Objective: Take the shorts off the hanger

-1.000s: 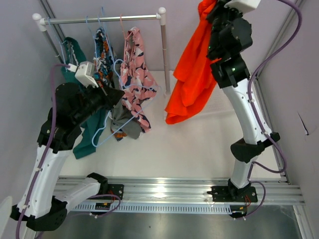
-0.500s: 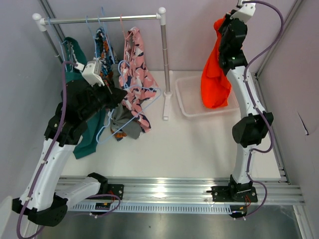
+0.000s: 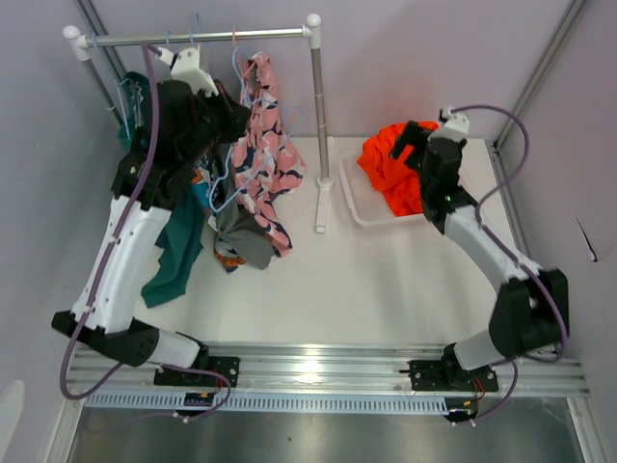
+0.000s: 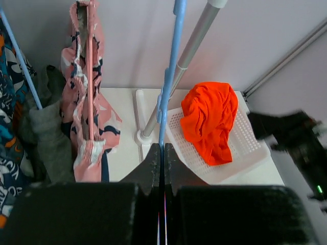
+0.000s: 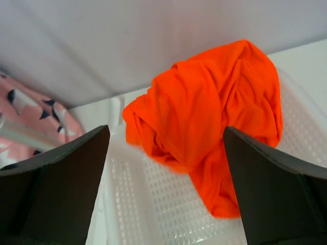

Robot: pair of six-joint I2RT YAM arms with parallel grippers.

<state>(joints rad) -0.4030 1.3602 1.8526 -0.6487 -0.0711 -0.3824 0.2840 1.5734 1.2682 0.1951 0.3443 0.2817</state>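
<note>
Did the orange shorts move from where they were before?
Yes. The orange shorts went down and right, away from the rack post, into the white basket.

- Your right gripper (image 5: 166, 153) has dropped from high up to the white basket (image 3: 359, 204), jaws now spread.
- The orange shorts (image 3: 393, 166) now lie in that basket.
- Your left gripper (image 4: 163, 151) has carried the blue hanger (image 4: 168, 87) up toward the rail (image 3: 193, 39).

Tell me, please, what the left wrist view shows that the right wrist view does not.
Only left wrist: a blue hanger pinched in the shut left fingers and grey shorts. Only right wrist: the open right fingers, either side of the frame. Both: the orange shorts lying in the white basket, the rack pole and the pink printed shorts.
</note>
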